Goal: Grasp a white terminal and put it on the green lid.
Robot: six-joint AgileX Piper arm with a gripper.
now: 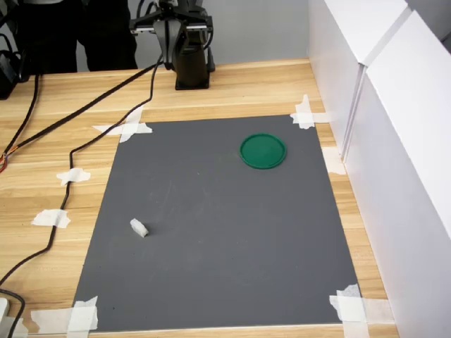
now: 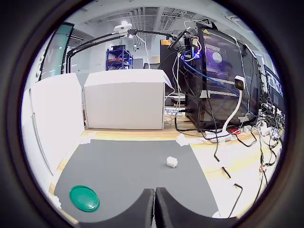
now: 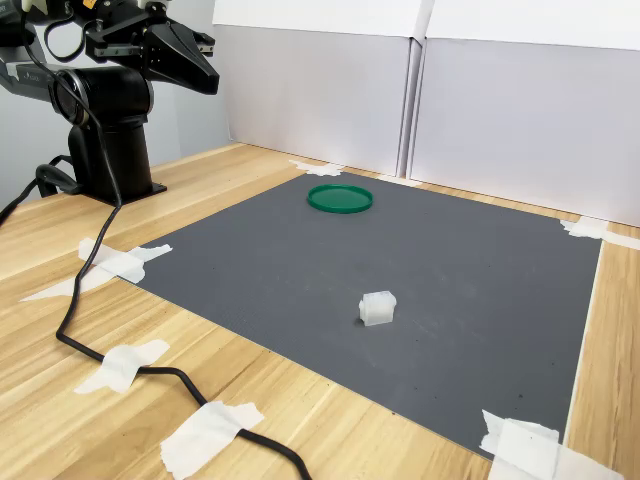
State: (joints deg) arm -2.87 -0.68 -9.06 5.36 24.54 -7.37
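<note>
End effector (image 3: 205,62) up high beside the black arm base (image 3: 105,130), well apart from everything on the gray mat (image 1: 225,232). Fingers pressed close together, only a thin crack between them in the wrist view. Holding nothing, touching nothing.

White terminal (image 1: 139,227) lying alone on the mat, toward the first exterior view's left and near edge. Small and blocky, a bit tilted. Green lid (image 1: 263,151) flat on the mat, well apart from it, toward the first exterior view's far right. Nothing on the lid yet.

Best way to do this step, probably: open the fingers wide first, then go over the terminal and come straight down. Line the fingers up with its flat sides. Squeeze gently; such a tiny piece could pop out or slide. Keep clear of the tape strips (image 1: 129,129) and the black cable (image 3: 90,290) on the tabletop (image 1: 246,88).
</note>
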